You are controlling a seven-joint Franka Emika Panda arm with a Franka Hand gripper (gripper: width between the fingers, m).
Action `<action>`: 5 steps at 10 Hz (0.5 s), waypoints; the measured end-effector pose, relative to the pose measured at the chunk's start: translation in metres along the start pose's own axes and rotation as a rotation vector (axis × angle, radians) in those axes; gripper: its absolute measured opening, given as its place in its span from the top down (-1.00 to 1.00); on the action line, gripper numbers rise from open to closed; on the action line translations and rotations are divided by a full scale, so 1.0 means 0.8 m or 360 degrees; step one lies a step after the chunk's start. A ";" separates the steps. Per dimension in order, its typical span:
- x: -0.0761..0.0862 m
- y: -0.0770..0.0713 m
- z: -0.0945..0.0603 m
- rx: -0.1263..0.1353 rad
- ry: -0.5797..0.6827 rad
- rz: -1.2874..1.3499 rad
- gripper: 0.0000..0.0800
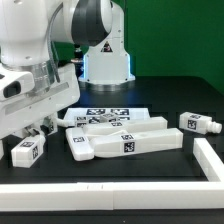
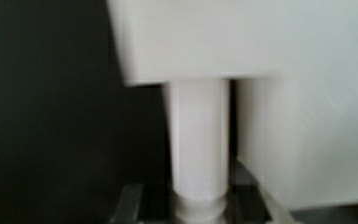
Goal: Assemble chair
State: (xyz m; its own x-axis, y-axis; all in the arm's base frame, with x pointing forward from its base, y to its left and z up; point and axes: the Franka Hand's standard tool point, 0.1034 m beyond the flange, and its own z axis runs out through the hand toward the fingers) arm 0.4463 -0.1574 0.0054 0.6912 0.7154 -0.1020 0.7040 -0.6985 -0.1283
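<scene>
Gripper (image 2: 199,206) is low over the table (image 1: 170,100), at the exterior view's left. In the wrist view the jaws sit tight on either side of a thin white bar (image 2: 199,130), so it reads as gripped. The picture is blurry, so contact isn't crisp. The bar runs straight out from between the fingers into a wider white block (image 2: 229,40).

The chair is still loose pieces on the black table:
- two long flat panels (image 1: 125,140) lie side by side mid-table, tags facing up
- one small tagged block (image 1: 27,150) is at the exterior view's left, near the arm
- another small block (image 1: 198,122) is at the exterior view's right, well apart from the panels

The marker board (image 1: 105,117) lies flat just behind the panels. A white rail (image 1: 110,190) borders the near edge and turns up the exterior view's right side.
</scene>
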 end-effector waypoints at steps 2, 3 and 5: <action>-0.003 -0.001 -0.013 -0.0017 0.0005 0.0035 0.71; -0.007 -0.003 -0.030 -0.0001 -0.0009 0.0111 0.71; 0.006 -0.008 -0.075 -0.0002 -0.0057 0.0228 0.71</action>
State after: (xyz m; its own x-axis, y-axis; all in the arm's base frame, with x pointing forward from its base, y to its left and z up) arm 0.4545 -0.1503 0.0650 0.7783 0.6087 -0.1541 0.5990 -0.7933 -0.1085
